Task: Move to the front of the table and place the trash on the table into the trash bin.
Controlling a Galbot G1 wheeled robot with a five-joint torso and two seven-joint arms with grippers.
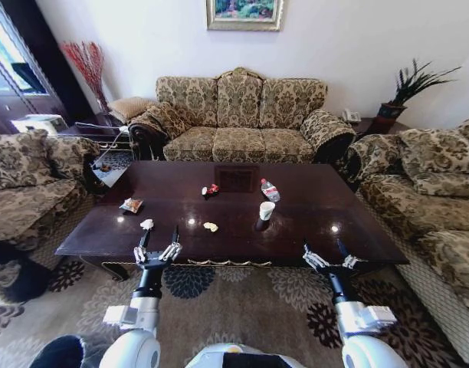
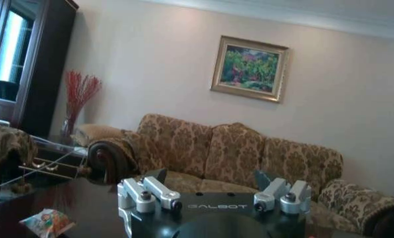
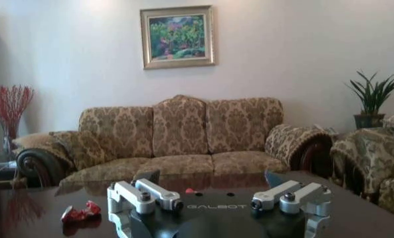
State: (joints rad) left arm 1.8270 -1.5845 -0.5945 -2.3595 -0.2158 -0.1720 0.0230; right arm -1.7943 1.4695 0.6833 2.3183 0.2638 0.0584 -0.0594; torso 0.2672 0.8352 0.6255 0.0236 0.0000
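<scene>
Trash (cup (image 1: 267,209), bottle (image 1: 270,190), wrapper (image 1: 211,189)) litters the table (image 1: 311,211); left pincer (image 1: 157,244) and right pincer (image 1: 332,253) hover wide at its near edge.

Left gripper (image 1: 158,244) and right gripper (image 1: 332,253) — both extended forward, fingers spread.

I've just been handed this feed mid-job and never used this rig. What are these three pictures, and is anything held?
The wide picture is from the robot's head, looking down at the table. The other two come from cameras on its wrists. The left gripper and right gripper hover at the near edge, both open and empty. On the table lie a paper cup, a bottle, a red-white wrapper, a snack packet, white crumpled paper and a yellowish scrap.
</scene>
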